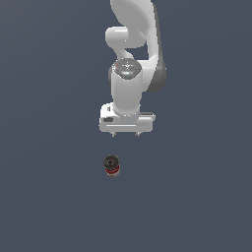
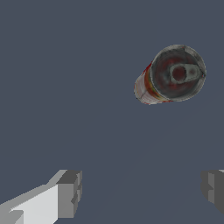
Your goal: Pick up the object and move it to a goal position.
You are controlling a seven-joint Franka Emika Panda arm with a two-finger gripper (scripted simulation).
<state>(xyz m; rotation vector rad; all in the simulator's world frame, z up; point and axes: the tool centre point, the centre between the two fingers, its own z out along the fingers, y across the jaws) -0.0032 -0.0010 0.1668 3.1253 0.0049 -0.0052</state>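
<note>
In the exterior view, the small cylindrical tin can (image 1: pixel 112 166) with its red-and-white label, dark top and silvery rim stands upright on the plain slate-grey tabletop (image 1: pixel 44 197), a little toward that view's left of the arm's centre line. Nothing touches it. To its right and higher in that view hangs the white arm's tool (image 1: pixel 125 134), pointing straight down, its two short fingers set wide apart and holding nothing.

The wrist view agrees: the can (image 2: pixel 173 75) lies well outside the gap between the grey fingertips (image 2: pixel 70 192). That spread looks chosen so the narrow can fits between them easily. By my reading the pick has not begun; the tool must first centre over the can, then descend.
</note>
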